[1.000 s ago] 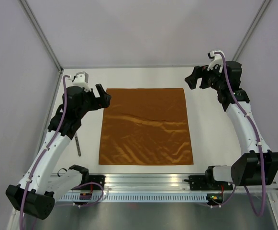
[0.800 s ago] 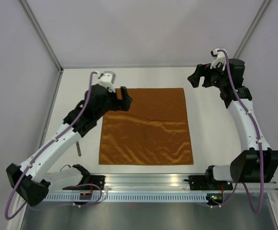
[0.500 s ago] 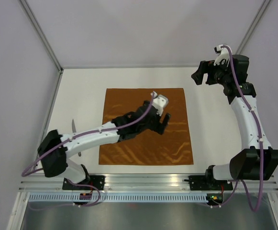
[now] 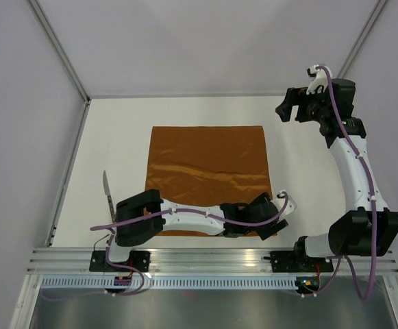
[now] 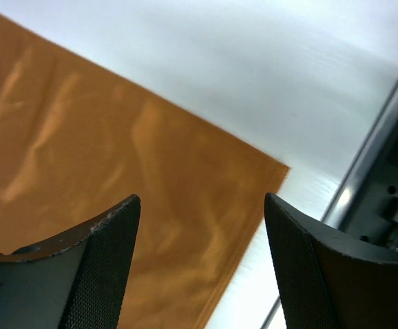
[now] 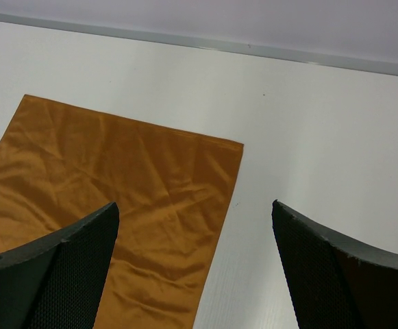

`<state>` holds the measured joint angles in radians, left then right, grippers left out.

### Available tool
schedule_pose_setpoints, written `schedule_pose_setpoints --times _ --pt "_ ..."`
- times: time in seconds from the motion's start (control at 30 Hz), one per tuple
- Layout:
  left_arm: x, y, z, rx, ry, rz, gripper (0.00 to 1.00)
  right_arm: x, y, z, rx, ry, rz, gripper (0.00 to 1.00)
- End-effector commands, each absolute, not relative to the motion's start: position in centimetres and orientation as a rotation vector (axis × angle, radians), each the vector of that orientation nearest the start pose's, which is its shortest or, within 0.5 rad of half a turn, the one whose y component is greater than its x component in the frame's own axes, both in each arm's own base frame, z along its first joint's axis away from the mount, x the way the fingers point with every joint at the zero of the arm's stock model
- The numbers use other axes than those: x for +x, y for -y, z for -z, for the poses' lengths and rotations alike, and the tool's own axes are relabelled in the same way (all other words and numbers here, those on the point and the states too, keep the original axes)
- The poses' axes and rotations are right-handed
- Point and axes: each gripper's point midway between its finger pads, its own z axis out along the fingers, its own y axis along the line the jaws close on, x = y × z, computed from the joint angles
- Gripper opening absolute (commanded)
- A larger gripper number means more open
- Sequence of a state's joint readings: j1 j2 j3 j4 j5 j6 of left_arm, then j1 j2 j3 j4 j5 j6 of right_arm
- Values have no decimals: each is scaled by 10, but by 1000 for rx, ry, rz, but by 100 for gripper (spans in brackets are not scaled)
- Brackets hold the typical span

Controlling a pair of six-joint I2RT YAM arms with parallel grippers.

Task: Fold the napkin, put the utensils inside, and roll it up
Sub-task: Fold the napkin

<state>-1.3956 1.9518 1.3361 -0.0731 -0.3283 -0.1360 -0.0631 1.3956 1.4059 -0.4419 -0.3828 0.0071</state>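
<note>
The rust-orange napkin [image 4: 209, 168] lies flat and unfolded in the middle of the white table. A thin grey utensil [image 4: 107, 191] lies on the table left of it. My left arm stretches low along the napkin's near edge. Its gripper [image 4: 272, 225] is at the near right corner, open and empty. In the left wrist view that corner of the napkin [image 5: 185, 185] lies just ahead of the gripper [image 5: 202, 257], between the black fingers [image 5: 99, 264]. My right gripper [image 4: 285, 110] hovers open past the far right corner. Its wrist view shows the napkin [image 6: 116, 199] below the gripper [image 6: 195, 271].
An aluminium rail [image 4: 205, 261] runs along the table's near edge, close to the left gripper and seen as a grey rail [image 5: 380, 171] in the left wrist view. Pale walls with metal posts [image 4: 58, 51] close in the table on three sides.
My left arm has swung from the napkin's far left corner, across the cloth, down to its near right corner. My right gripper has drawn back a little toward the far right.
</note>
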Motion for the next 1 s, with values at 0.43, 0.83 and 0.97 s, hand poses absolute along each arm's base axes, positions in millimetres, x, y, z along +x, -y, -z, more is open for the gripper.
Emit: schedule_pose_setpoints --times 0.43,0.83,0.97 --pt "108 549 -57 1235 -1860 642 63 421 -36 -287 -126 -2012 -352 96" --pt "105 547 -22 1255 -1897 636 54 420 -38 -286 -132 -2017 -364 96" --pt "106 542 -13 1260 -1909 613 44 420 -39 -285 -135 -2016 -366 96"
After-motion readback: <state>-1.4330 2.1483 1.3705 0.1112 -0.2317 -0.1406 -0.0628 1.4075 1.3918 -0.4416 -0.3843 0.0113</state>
